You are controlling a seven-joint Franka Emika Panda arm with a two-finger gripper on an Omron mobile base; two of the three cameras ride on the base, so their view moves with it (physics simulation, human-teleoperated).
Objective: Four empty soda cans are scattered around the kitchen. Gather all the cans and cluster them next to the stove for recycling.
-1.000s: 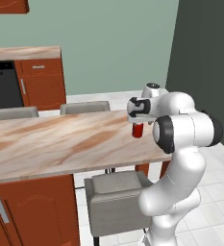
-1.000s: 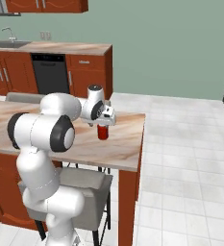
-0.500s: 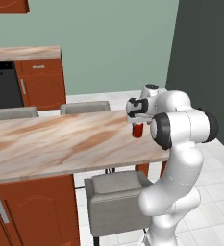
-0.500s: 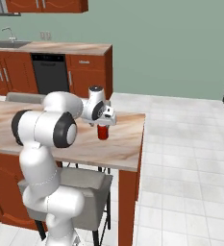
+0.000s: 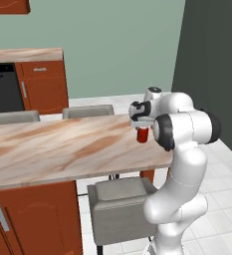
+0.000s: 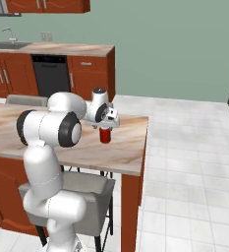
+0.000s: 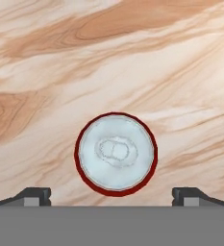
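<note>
A red soda can (image 5: 143, 134) (image 6: 105, 135) stands upright on the marbled island counter (image 5: 53, 149) near its right end. In the hand view I look straight down on the can's silver top (image 7: 116, 153). My gripper (image 5: 140, 121) (image 6: 106, 124) (image 7: 111, 196) hangs directly above the can, pointing down. It is open, with the dark fingertips (image 7: 34, 194) set wide to either side of the can and not touching it. The stove is out of view.
A grey stool (image 5: 120, 201) (image 6: 81, 189) sits under the island beside my base. Two more grey seat backs (image 5: 87, 111) stand on the far side. Wooden cabinets with a black dishwasher (image 6: 50, 75) and a sink (image 6: 8, 44) line the back wall. Pale tiled floor (image 6: 185, 162) lies to the right.
The gripper has sunk slightly toward the red can. The can has stayed in place.
</note>
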